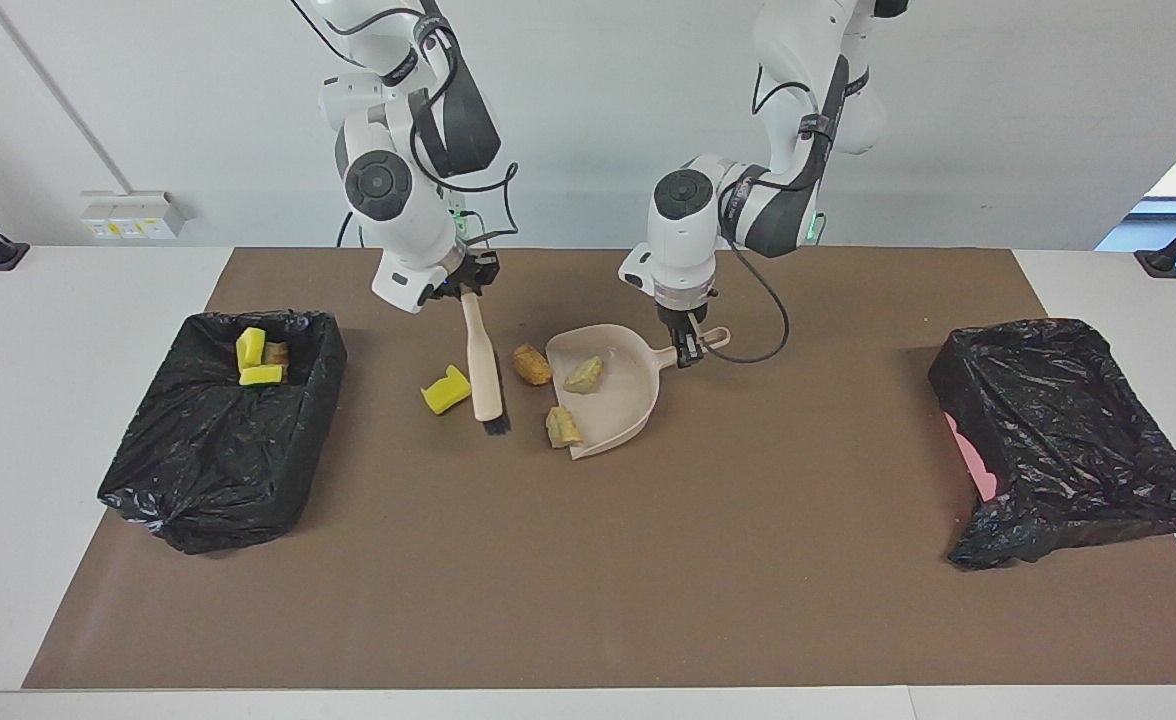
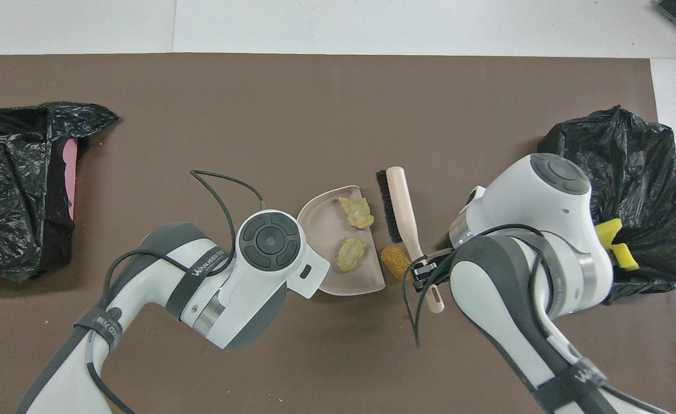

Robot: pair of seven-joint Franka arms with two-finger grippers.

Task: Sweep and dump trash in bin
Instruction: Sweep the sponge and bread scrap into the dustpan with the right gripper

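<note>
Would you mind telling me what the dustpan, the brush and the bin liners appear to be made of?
Dustpan: smooth beige plastic, probably, moulded with an even matte sheen.
Brush: matching beige handle, likely plastic; dark bristles.
Bin liners: thin black plastic film, crinkled and glossy.

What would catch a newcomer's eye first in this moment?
The two arms at mid-table: the right gripper holds a beige brush, the left gripper holds the handle of a beige dustpan. A yellow foam wedge lies on the mat beside the brush, toward the right arm's bin, which already holds yellow pieces.
</note>
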